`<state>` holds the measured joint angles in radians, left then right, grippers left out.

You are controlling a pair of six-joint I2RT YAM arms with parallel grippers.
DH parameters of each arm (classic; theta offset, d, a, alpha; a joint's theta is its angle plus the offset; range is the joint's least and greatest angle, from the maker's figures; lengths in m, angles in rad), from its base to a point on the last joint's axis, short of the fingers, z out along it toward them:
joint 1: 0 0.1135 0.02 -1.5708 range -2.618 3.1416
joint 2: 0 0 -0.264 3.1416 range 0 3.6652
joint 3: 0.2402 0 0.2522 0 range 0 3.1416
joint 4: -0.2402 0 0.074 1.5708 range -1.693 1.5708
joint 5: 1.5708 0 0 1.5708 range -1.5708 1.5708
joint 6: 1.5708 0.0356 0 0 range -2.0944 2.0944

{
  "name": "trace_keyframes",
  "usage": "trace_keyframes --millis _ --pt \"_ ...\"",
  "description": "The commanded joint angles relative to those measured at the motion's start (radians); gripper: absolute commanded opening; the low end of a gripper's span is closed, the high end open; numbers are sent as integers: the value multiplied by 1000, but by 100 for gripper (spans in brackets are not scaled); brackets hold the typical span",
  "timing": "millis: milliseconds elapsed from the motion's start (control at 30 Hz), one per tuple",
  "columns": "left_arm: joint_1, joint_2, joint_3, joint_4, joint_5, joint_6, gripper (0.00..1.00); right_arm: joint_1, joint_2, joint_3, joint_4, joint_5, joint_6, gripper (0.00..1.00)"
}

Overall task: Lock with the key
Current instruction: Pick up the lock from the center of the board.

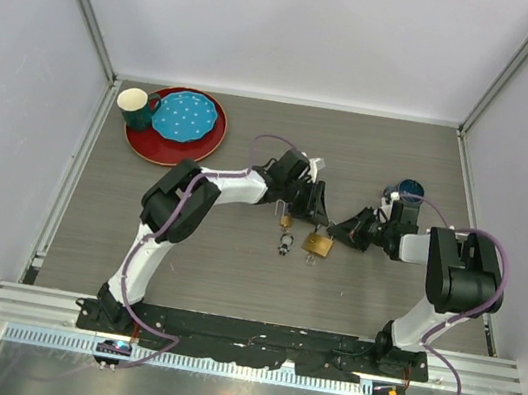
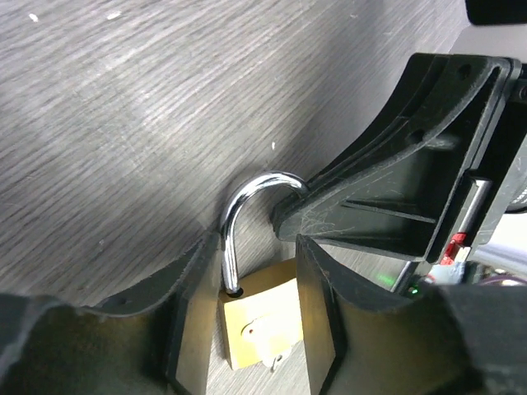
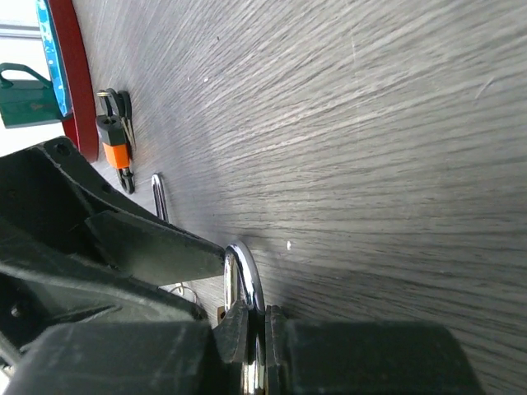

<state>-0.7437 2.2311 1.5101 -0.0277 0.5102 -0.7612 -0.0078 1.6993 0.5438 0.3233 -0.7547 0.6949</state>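
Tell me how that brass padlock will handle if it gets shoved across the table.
The padlock looks like solid brass, so it is probably heavy for its size. Its shackle stands open, so it may swivel when nudged. The flat-sided body should slide rather than roll.

You have the padlock (image 1: 317, 244) mid-table, a smaller padlock just left of it, and the cup (image 1: 137, 108) on the plate (image 1: 141, 145) back-left.

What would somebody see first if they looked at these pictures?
The gold padlock in the middle of the table, where both grippers meet: the left gripper straddles its body and the right gripper pinches its shiny open shackle. After that, the red plate at the far left corner, carrying a blue plate, with a green cup at its edge.
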Motion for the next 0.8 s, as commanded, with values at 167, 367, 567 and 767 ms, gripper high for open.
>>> trace_keyframes --millis 167,367,567,767 --pt "-14 -257 70 -199 -200 207 66 35 -283 36 -125 28 44 2" --pt "3 -445 42 -210 -236 247 77 37 -464 94 -194 51 100 2" --pt "27 -605 -96 -71 -110 209 82 35 -541 146 -176 57 192 1" --pt "23 -738 -228 63 -107 200 89 35 -592 196 -132 109 356 1"
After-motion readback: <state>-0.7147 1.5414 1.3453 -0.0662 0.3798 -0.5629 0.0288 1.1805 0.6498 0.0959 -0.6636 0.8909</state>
